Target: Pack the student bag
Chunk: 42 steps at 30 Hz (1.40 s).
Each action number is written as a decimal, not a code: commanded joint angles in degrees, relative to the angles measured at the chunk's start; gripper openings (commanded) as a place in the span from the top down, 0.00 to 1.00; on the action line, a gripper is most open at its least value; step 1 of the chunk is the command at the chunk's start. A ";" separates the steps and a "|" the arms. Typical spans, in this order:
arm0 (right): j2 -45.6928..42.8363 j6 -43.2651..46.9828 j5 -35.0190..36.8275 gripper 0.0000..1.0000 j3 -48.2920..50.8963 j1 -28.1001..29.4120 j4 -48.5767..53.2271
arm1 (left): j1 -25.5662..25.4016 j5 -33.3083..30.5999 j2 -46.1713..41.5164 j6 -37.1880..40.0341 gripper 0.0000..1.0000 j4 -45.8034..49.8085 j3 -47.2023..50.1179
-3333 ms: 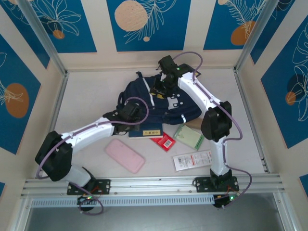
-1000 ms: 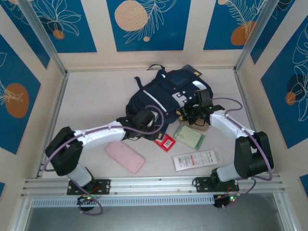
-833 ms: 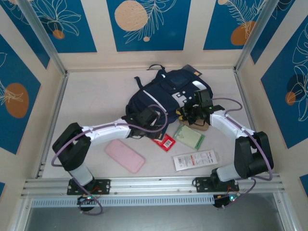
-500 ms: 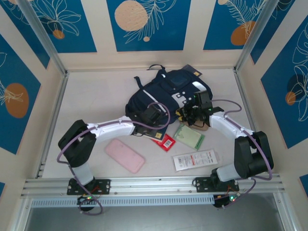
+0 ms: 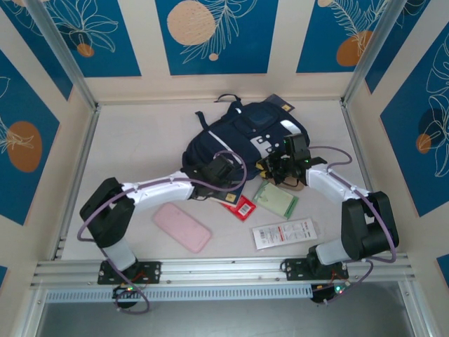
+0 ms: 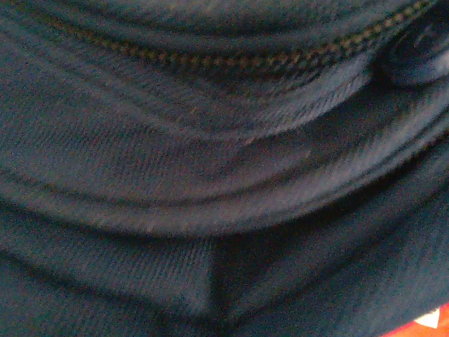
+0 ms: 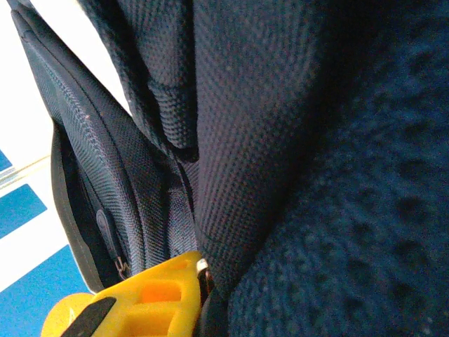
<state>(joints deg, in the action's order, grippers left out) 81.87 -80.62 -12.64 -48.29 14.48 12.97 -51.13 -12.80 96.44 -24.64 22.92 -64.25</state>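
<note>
Bag point(image 5: 238, 140): soft, limp cloth; likely sags.
Hold: stiffer zip seam point(image 6: 231, 62), I judge.
Left claw point(image 5: 228, 167): mine, clenched at near hem.
Right claw point(image 5: 272, 166): at side; cannot tell.

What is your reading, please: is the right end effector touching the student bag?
Touching. In the right wrist view, the right end effector's yellow finger is pressed against the student bag's navy fabric, no gap between them.
</note>
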 commanded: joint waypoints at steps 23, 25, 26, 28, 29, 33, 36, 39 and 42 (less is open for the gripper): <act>3.16 17.96 -1.53 0.89 -10.28 -12.38 17.58 | 5.04 17.59 -13.98 -0.33 1.00 0.37 9.64; 3.51 18.71 -1.74 0.70 -10.85 -12.33 18.98 | 4.44 20.66 -13.39 -0.23 1.00 -1.67 9.12; 3.16 18.81 -1.24 0.58 -11.02 -12.06 20.01 | 4.15 22.55 -13.10 -0.43 1.00 -2.81 8.65; 1.78 19.05 0.08 0.38 -11.36 -11.47 22.82 | 3.39 25.51 -12.29 -0.49 1.00 -4.06 7.09; 0.65 19.41 1.29 0.29 -11.62 -10.88 24.43 | 2.87 26.94 -11.63 -0.36 1.00 -4.47 6.11; -4.01 19.44 7.13 0.11 -13.87 -7.91 34.31 | 0.46 30.07 -9.08 0.47 1.00 -3.60 1.79; -9.06 17.76 5.29 0.16 -11.52 -4.50 34.63 | -0.49 31.09 -7.56 0.02 1.00 -3.59 -0.07; -12.86 13.58 3.29 0.23 -8.52 -0.56 33.74 | -1.44 31.91 -6.16 -0.54 1.00 -3.92 -1.85; -14.36 8.69 0.70 0.25 -5.96 3.23 30.36 | -2.73 31.78 -4.81 -0.68 1.00 -3.46 -4.09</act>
<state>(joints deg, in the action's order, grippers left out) 67.92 -66.54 -9.28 -56.95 15.38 43.09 -52.40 15.64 90.96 -25.39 20.60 -64.69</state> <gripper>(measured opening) 0.754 0.041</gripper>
